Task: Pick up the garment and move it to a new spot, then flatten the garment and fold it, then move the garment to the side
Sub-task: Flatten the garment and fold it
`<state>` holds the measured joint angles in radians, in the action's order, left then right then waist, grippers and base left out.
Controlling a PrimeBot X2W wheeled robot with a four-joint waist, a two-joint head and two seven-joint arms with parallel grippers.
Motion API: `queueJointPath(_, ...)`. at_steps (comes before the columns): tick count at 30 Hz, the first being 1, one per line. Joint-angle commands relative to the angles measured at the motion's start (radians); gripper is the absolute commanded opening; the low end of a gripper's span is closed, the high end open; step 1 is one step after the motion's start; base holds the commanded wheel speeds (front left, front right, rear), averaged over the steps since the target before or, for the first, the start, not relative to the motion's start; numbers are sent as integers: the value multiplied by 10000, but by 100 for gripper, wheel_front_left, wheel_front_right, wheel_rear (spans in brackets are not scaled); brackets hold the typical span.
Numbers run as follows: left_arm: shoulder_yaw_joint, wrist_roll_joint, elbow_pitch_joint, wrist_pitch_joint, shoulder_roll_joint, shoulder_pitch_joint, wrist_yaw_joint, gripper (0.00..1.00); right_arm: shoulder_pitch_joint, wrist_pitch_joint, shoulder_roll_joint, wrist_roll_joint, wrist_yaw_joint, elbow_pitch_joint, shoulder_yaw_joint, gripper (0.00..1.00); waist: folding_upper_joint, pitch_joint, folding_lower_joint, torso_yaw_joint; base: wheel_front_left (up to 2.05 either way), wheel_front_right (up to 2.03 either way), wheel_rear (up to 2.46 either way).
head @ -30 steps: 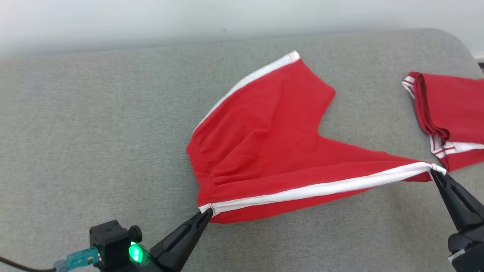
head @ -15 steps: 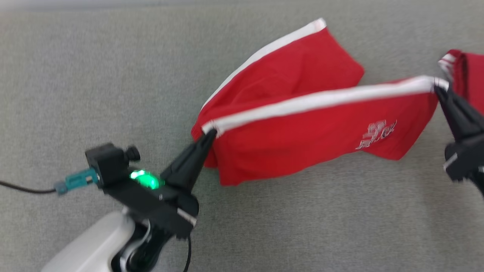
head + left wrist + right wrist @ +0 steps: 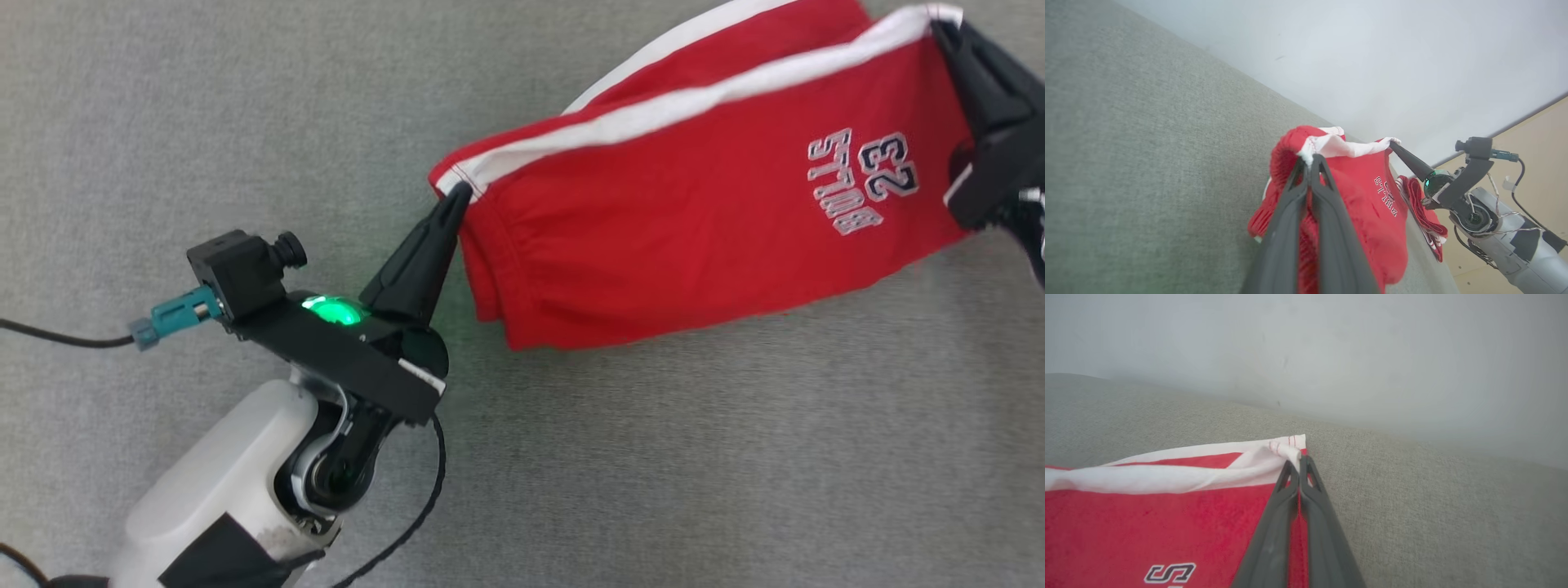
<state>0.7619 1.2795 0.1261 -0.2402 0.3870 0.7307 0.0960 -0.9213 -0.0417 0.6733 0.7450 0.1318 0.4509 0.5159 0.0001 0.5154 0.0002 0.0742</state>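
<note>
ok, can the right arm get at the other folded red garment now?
Probably not: right pincer is shut on one corner of the shorts, left pincer on another. The folded garment looks close by, but it'd have to let go first.

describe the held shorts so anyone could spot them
On the grey upholstery, the red shorts hang between the left gripper and right gripper, pinched along a white stripe. Unlike the red garment lying beside them, they show a printed 23.

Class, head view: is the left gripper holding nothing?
No, the left gripper pinches the white-trimmed corner of the red shorts.
</note>
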Motion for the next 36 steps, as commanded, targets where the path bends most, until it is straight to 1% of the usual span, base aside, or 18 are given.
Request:
queueJointPath(1,-77,-31,115,-70,-69,149,-23,0,-235,57,-8,83,-28,138,125,0,-1,332,-2,337,0,0,0)
queueJointPath(6,-299,-250,397,-154,-288,339,21,0,-1320,260,105,305,-28,846,809,0,-1,505,-2,540,0,0,0)
queueJointPath(13,-310,-425,660,-183,-464,542,151,0,-2251,456,236,652,-28,1645,1626,0,-1,670,-2,680,0,0,0)
queueJointPath(14,-270,-498,725,-184,-468,575,166,0,-2317,498,205,687,-28,1755,1745,3,-1,682,-2,685,0,0,0)
queueJointPath(15,-233,-553,792,-182,-463,618,148,5,-2404,535,177,733,-28,1860,1856,11,-1,698,-2,686,0,0,0)
queueJointPath(16,-212,-624,861,-184,-459,658,139,11,-2488,580,152,766,-28,1947,1975,14,-1,713,-2,684,0,0,0)
queueJointPath(17,-200,-662,942,-185,-474,664,108,21,-2546,643,128,817,-28,2036,2083,24,-1,718,-2,682,0,0,0)
queueJointPath(18,-176,-742,1010,-187,-471,681,85,25,-2598,765,92,866,-28,2102,2164,30,-1,713,-2,673,0,0,0)
queueJointPath(19,-171,-792,1069,-192,-480,695,94,29,-2645,919,54,917,-28,2183,2224,30,-1,704,-2,661,0,0,0)
queueJointPath(20,-159,-833,1121,-188,-485,706,102,34,-2668,1092,12,981,-28,2273,2269,38,-1,690,-2,649,0,0,0)
queueJointPath(21,-136,-886,1174,-190,-485,714,103,40,-2678,1293,-30,1025,-28,2344,2322,49,-1,670,-2,636,0,0,0)
queueJointPath(22,-136,-921,1223,-196,-489,706,68,60,-2692,1531,-54,1029,-28,2424,2367,100,-1,645,-2,620,0,0,0)
queueJointPath(23,-121,-960,1284,-201,-493,684,10,86,-2681,1773,-71,1041,-28,2499,2426,100,-1,614,-2,603,0,0,0)
queueJointPath(24,-152,-1190,1392,-206,-459,658,-145,100,-2617,2247,-60,1052,-28,2601,2555,100,-1,523,-2,564,0,0,0)
queueJointPath(26,-276,-1458,1417,-221,-451,561,-305,100,-2548,2693,10,899,-28,2691,2567,100,-1,421,-2,520,0,0,0)
queueJointPath(29,-656,-1899,1365,-245,-392,308,-704,100,-2131,3010,-50,833,-28,2691,2426,100,-1,185,-2,427,0,0,0)
queueJointPath(32,-1192,-3056,928,-252,-299,-106,-1162,100,-1562,3072,-154,850,-28,2391,2066,100,-1,-77,-2,313,0,0,0)
queueJointPath(36,-1797,-4770,76,-243,-435,-1147,-1808,100,-286,3072,-304,796,-28,1755,1030,100,-1,-514,-2,222,0,0,0)
